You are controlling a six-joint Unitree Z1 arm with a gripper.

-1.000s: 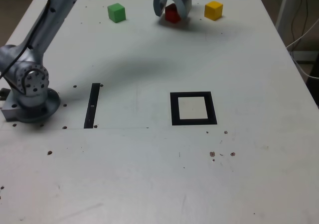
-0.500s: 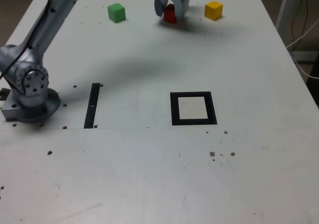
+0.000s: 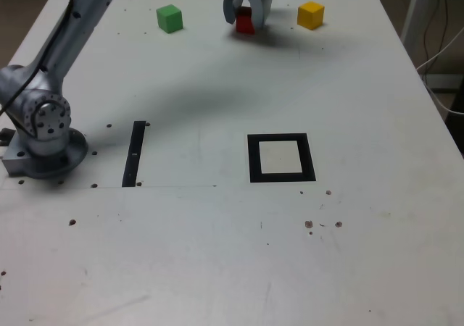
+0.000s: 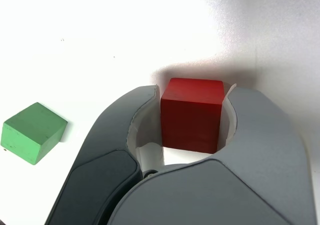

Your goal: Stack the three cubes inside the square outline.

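far edge of table, exterior view's left to right: first cube, second cube between jaws of gripper, third cube | square outline mid-table, nearer front edge | strip to its left | arm base at left edge
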